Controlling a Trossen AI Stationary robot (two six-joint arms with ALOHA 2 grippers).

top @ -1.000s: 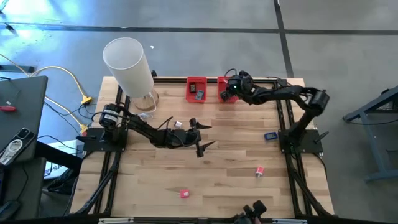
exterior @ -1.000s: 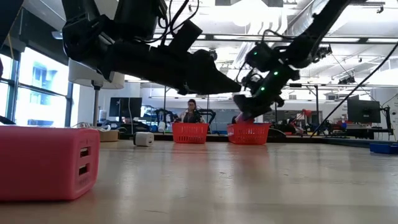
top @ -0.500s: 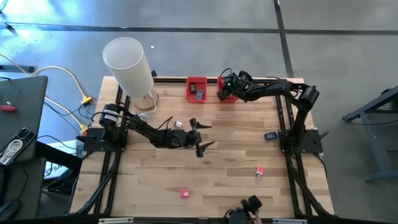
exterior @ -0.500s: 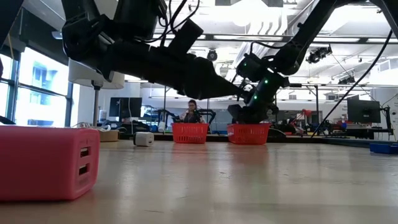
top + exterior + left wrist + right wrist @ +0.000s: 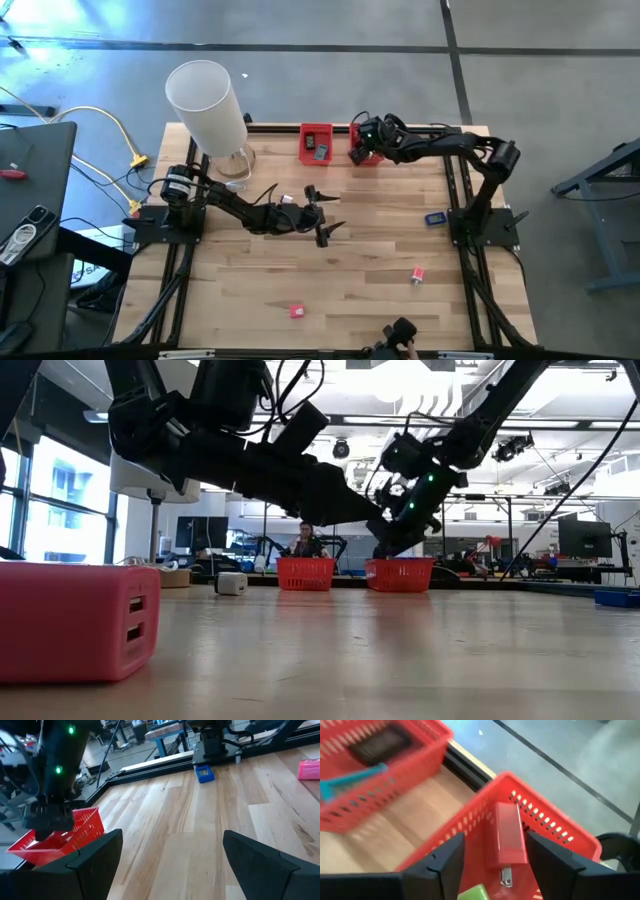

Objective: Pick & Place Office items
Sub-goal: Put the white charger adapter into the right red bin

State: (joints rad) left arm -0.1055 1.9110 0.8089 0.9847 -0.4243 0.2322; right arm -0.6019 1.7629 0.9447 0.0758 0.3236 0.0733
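Right wrist view: right pincer (image 5: 490, 865) hangs over the right red bin (image 5: 560, 827), fingers spread, nothing pinched. A red block with a metal plug end (image 5: 509, 840) lies inside the bin between the fingers, apart from both. Reads as a release made directly above the bin so the piece lands inside. A green piece (image 5: 472, 893) shows below it in the same bin. The second red bin (image 5: 395, 760) beside it holds a dark flat piece (image 5: 380, 742) and a teal one (image 5: 350, 782).

High view: left pincer (image 5: 322, 215) sits mid-counter, fingers spread wide, holding nothing, probably waiting its turn clear of the bins.

Items not yet binned on the counter (image 5: 380, 290): white piece (image 5: 287, 200) just beside the left arm, blue piece (image 5: 434, 218) near the right arm's base, 2 red pieces near the front (image 5: 296, 312) (image 5: 417, 274).

Tall white cylinder (image 5: 206, 105) stands at the far left corner, out of the way.
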